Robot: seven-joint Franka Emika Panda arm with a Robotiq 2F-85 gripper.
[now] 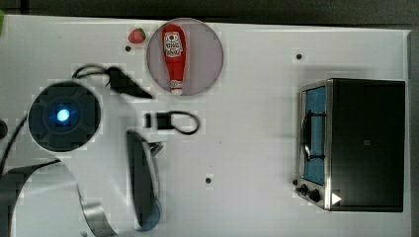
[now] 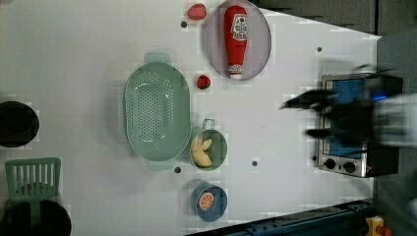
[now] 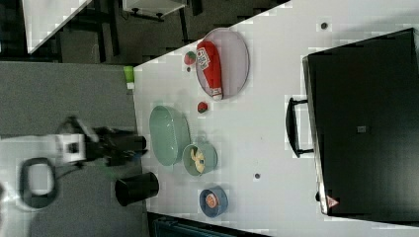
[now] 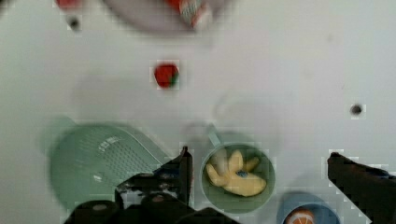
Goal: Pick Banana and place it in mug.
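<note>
The banana (image 4: 236, 179), a pale yellow bunch-shaped piece, lies inside the mug (image 4: 233, 203), a small round pale green cup with a stub handle. The left view shows the banana (image 2: 200, 151) in the mug (image 2: 222, 147) just right of the green basket. In the right view the banana (image 3: 198, 159) also rests inside the mug (image 3: 211, 157). My gripper (image 4: 259, 156) is open and holds nothing. Its dark fingers (image 4: 180, 170) stand wide apart, one on each side of the mug, above it. In the left view the gripper (image 2: 305, 117) is a dark blur before the toaster oven.
A green perforated basket (image 2: 156, 112) sits beside the mug. A blue dish with an orange slice (image 2: 209, 200), two strawberries (image 2: 203, 81), a ketchup bottle (image 2: 235, 39) on a plate and a toaster oven (image 2: 351, 128) share the table. A black cup (image 2: 17, 123) and green spatula (image 2: 33, 179) stand at the left view's left.
</note>
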